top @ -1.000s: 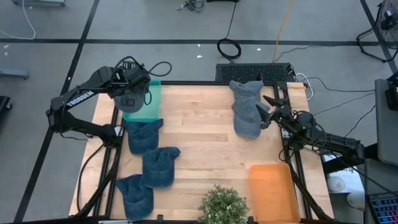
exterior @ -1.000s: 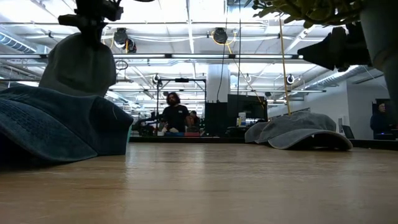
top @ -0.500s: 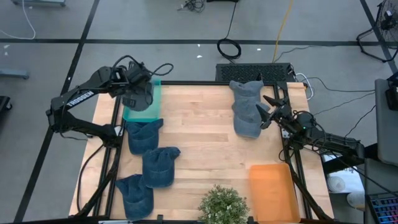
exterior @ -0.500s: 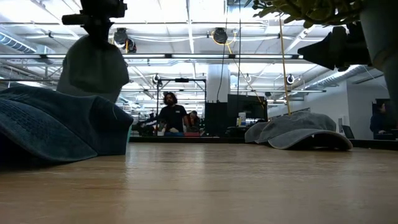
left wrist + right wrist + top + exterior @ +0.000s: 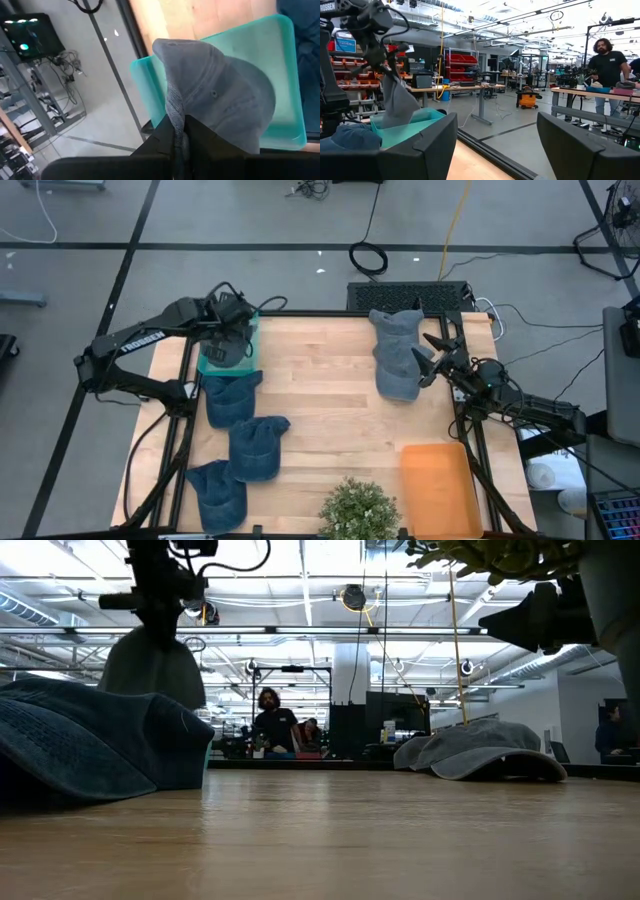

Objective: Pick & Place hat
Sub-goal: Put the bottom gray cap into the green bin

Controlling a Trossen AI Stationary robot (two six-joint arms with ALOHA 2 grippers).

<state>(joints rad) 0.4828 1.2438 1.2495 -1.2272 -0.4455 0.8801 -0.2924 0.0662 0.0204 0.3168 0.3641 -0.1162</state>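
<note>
Since it needs dropping in the teal tray, the left claw pinches the grey hat right above it; the right claw waits spread beside the hat pile.

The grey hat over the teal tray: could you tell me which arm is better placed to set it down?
Left. Its gripper is shut on the grey hat, hanging above the teal tray. The right gripper waits open across the table.
</note>
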